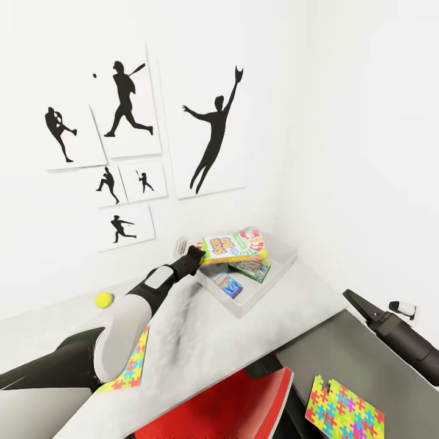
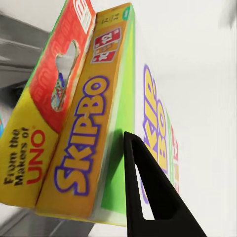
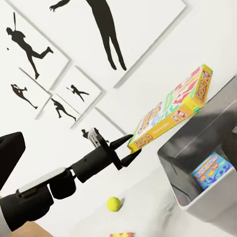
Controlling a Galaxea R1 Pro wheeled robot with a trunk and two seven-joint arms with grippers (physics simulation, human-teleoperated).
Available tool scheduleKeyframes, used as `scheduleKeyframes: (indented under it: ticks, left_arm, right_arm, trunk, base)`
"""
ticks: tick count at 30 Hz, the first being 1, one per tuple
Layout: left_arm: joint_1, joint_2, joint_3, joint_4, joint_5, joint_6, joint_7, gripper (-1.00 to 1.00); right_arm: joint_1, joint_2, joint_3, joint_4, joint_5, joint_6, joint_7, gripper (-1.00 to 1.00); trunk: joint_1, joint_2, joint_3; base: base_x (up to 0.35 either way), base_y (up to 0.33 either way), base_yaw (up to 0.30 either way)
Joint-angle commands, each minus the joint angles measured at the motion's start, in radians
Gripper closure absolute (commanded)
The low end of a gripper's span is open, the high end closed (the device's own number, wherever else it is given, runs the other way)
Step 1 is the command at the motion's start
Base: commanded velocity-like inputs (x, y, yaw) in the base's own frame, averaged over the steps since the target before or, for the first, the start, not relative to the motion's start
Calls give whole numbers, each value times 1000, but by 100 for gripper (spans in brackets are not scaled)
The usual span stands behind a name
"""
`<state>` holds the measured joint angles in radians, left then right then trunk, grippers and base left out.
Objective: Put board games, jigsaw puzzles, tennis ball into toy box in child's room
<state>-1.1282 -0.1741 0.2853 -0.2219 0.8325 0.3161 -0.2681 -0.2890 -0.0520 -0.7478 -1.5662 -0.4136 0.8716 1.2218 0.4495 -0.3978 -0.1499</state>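
My left gripper (image 1: 197, 253) is shut on a corner of a yellow and green Skip-Bo board game (image 1: 235, 246), which hangs tilted over the light grey toy box (image 1: 256, 299) on the table (image 1: 201, 329). The left wrist view has one finger (image 2: 148, 197) flat against that game (image 2: 84, 123). A green box (image 1: 255, 269) and a blue one (image 1: 227, 284) lie inside the toy box. The tennis ball (image 1: 104, 299) rests on the table by my left forearm. One jigsaw puzzle (image 1: 133, 364) lies partly under that arm. Another jigsaw puzzle (image 1: 344, 408) lies on a dark grey surface near my right gripper (image 1: 360, 303).
Baseball silhouette pictures (image 1: 210, 131) hang on the white wall behind the table. The toy box sits in the corner where two walls meet. A red object (image 1: 244, 402) shows below the table's near edge. From the right wrist, the ball (image 3: 114, 203) lies well short of the toy box (image 3: 197, 173).
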Motion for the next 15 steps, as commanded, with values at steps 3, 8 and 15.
scheduleKeyframes:
  ticks: [3, 8, 15]
  left_arm:
    - [0, 0, 4, -50, 5, 19, -30, 100]
    - [1, 0, 3, -81, 7, 100, -62, 100]
    - [2, 0, 3, -90, 200, 292, -68, 100]
  right_arm:
    - [-1, 0, -1, 0, -3, 6, 2, -100]
    - [-1, 0, -1, 0, -4, 7, 2, -100]
    - [-1, 0, 0, 0, -4, 6, 2, -100]
  trunk:
    - [1, -2, -7]
    - [1, -2, -15]
    - [1, -2, -27]
  base:
    - [0, 0, 0]
    - [0, 0, 0]
    - [0, 0, 0]
